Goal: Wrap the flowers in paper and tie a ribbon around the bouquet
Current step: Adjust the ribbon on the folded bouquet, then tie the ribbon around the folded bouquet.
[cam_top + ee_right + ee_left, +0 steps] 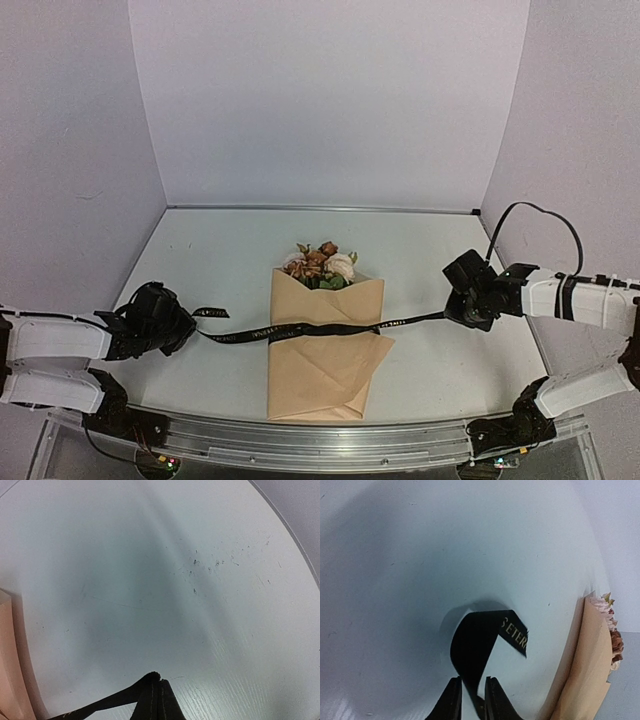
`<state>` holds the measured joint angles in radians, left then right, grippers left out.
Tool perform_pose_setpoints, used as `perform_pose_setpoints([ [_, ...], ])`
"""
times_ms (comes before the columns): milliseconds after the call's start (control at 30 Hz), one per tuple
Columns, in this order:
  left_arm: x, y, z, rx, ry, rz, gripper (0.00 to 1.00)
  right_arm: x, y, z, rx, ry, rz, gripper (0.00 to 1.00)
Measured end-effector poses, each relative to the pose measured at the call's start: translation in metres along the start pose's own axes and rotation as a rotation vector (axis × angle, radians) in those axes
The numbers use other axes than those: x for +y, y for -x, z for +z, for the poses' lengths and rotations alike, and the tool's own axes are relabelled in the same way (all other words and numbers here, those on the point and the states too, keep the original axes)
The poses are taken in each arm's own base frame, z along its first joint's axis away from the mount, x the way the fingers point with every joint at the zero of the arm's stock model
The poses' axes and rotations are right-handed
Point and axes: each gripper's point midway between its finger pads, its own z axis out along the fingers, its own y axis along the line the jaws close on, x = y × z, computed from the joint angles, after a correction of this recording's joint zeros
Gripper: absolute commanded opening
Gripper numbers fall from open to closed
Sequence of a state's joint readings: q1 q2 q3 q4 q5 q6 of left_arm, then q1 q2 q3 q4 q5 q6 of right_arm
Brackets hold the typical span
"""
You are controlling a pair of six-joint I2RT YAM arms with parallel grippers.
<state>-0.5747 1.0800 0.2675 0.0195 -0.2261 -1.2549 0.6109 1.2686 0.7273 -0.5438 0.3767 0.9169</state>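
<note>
Shows flowers [320, 263] wrapped in paper [320, 365], ribbon [300, 330] stretched across but unknotted. Pinches one end in right gripper [156, 677]; holds left gripper [472, 682] slightly parted around the other. Leaves tying.

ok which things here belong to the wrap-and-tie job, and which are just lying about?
Job: flowers, paper, ribbon; left gripper, jaws slightly apart around the ribbon; right gripper, shut on its other end.
Not the job: table, black cable on the right arm.
</note>
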Motion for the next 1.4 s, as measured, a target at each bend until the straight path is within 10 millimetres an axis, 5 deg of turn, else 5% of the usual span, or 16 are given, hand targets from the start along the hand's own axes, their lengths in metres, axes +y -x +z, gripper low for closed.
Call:
perform_pose_setpoints([
  [233, -0.017, 0.015, -0.003, -0.019, -0.026, -0.009, 0.65, 0.0, -0.001, 0.0, 0.006, 0.002, -0.005, 0.0],
  [467, -0.014, 0.051, -0.013, -0.045, -0.003, -0.082, 0.7, 0.001, -0.003, 0.0, 0.019, 0.009, -0.009, 0.0],
  [633, -0.037, 0.025, -0.015, 0.083, -0.081, -0.087, 0.71, 0.002, -0.004, -0.001, 0.025, 0.017, -0.007, 0.0],
  [833, -0.059, -0.051, -0.015, 0.28, -0.121, -0.047, 0.73, 0.003, -0.004, -0.003, 0.027, 0.028, 0.001, 0.01],
  [1133, -0.071, -0.08, -0.017, 0.356, -0.157, -0.193, 0.74, 0.004, -0.009, -0.003, 0.048, 0.048, 0.034, 0.62],
  [1300, -0.075, -0.085, -0.015, 0.368, -0.164, -0.22, 0.74, 0.008, -0.016, -0.01, 0.054, 0.105, 0.086, 0.75],
  [1400, -0.074, -0.083, -0.014, 0.357, -0.163, -0.22, 0.74, 0.029, -0.025, -0.019, 0.058, 0.181, 0.091, 0.76],
])
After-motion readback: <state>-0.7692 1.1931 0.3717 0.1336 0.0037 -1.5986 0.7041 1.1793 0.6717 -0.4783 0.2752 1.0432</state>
